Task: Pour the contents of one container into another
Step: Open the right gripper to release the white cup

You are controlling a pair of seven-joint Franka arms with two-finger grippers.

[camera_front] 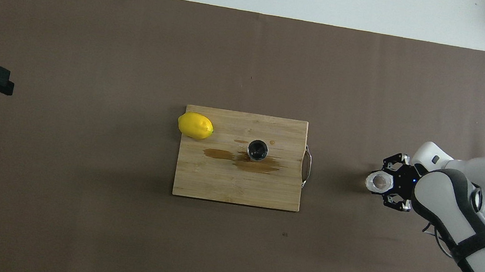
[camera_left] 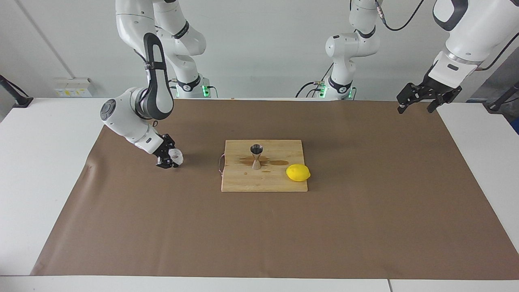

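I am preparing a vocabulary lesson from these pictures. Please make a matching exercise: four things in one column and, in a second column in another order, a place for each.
Things:
1. jigger
2. lemon
3. white cup
4. left hand

Places:
A. raised over the paper's edge at the left arm's end
B. at the right hand, off the cutting board
C. upright on the board, among brown stains
D. on the board's corner, toward the left arm's end

Pairs: 1-C, 2-D, 3-B, 4-A
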